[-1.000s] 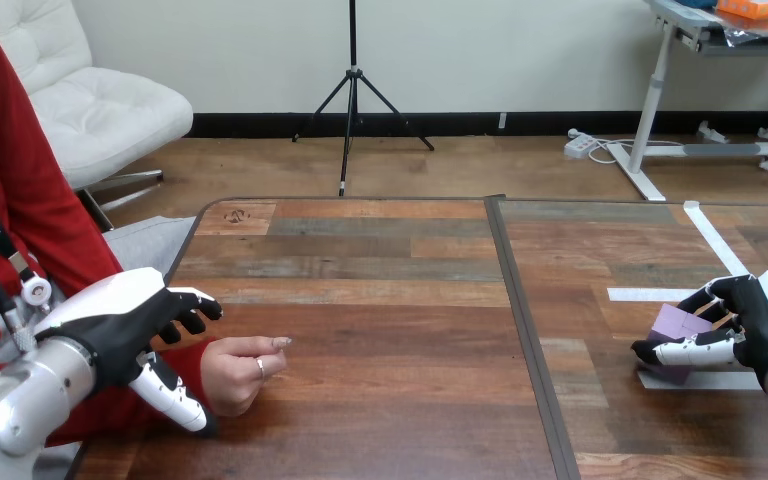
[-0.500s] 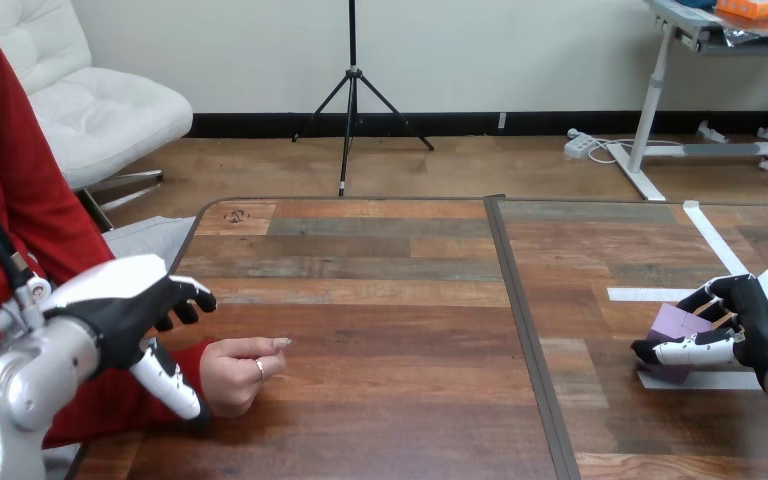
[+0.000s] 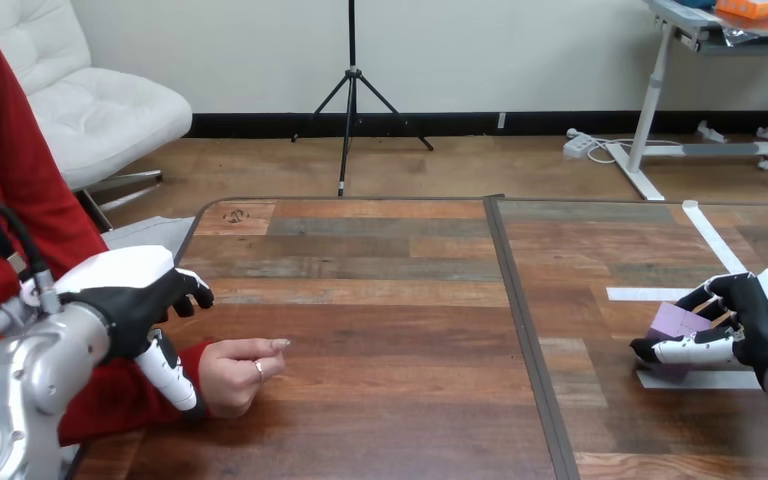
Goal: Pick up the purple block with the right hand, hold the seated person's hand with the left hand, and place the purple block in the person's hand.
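Note:
At the table's right, the purple block [image 3: 677,321] sits between the thumb and the curled fingers of my right hand [image 3: 763,322], low over a strip of white tape [image 3: 700,380]. The thumb crosses its lower front, so I cannot tell whether the block rests on the table. The person's hand [image 3: 238,371] lies as a loose fist on the table at the left, with its red sleeve [image 3: 125,395] behind it. My left hand [image 3: 132,302] hovers over the sleeve by the wrist with relaxed fingers, its thumb pointing down in front of the sleeve, and grips nothing.
A dark seam [image 3: 520,320] runs front to back between the two table boards. More white tape strips [image 3: 650,294] lie on the right board, beyond my right hand. The person's torso is at the left edge.
My left hand has drawn a little to the left and back, staying above the person's wrist. The right hand, the block and the person's hand have hardly moved.

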{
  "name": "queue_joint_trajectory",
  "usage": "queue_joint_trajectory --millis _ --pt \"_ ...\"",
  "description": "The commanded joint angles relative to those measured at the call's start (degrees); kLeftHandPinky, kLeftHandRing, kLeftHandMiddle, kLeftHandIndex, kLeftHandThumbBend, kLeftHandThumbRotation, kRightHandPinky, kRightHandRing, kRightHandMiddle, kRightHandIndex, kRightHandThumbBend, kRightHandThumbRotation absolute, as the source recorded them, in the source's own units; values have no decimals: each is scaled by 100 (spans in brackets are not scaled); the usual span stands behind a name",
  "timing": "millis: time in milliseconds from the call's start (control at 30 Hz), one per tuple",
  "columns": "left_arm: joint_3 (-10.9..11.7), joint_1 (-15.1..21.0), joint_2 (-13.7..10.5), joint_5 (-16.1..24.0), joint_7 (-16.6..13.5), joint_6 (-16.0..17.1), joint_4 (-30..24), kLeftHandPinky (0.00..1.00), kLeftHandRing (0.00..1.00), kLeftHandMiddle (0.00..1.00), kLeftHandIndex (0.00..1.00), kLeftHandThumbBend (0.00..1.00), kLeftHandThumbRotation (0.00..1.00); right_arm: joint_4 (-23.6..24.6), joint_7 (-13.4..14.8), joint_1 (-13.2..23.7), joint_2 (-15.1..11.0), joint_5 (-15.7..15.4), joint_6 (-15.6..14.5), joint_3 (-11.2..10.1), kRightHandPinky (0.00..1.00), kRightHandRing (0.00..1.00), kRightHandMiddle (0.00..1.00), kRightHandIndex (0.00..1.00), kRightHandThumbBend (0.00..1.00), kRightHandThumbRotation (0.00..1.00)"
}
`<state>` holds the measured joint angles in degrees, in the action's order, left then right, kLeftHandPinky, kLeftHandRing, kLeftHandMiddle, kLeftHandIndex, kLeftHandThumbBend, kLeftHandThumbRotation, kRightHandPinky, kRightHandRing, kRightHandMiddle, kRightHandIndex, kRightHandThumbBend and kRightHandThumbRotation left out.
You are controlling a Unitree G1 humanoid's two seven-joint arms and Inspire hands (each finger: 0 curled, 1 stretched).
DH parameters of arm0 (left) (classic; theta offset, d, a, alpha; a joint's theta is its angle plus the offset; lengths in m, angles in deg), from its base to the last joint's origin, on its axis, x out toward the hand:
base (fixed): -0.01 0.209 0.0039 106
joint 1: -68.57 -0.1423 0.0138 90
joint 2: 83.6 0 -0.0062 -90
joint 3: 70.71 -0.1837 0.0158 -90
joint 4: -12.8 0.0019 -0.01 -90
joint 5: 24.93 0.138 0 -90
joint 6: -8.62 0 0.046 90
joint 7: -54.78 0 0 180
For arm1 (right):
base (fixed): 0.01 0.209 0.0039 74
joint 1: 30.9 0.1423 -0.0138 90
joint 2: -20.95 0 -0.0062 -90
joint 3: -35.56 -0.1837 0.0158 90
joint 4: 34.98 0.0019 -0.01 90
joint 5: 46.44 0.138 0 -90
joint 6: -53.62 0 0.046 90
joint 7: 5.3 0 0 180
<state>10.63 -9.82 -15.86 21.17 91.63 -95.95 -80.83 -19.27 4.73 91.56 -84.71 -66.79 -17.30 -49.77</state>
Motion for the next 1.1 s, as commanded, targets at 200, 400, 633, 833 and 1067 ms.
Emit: queue_joint_trajectory --millis 200,400,633,833,1067 --pt "-277 626 -152 300 -14 -78 408 69 80 82 81 88 0 269 147 447 -103 67 184 -54 41 43 47 47 82 0" --pt "-367 740 -184 283 52 -79 540 67 78 80 80 88 0 301 141 462 -96 71 105 -58 41 44 48 47 81 0" --pt "-437 839 -236 241 147 -45 638 62 75 77 77 87 0 316 148 443 -106 77 161 -66 42 45 49 47 81 0" --pt "-511 963 -247 255 393 -164 715 59 73 76 75 87 0 329 130 442 -120 69 151 -57 43 46 49 48 81 0" --pt "-558 1058 -278 258 532 -201 791 55 71 73 72 88 0 356 139 441 -122 65 137 -55 42 46 49 48 81 0"
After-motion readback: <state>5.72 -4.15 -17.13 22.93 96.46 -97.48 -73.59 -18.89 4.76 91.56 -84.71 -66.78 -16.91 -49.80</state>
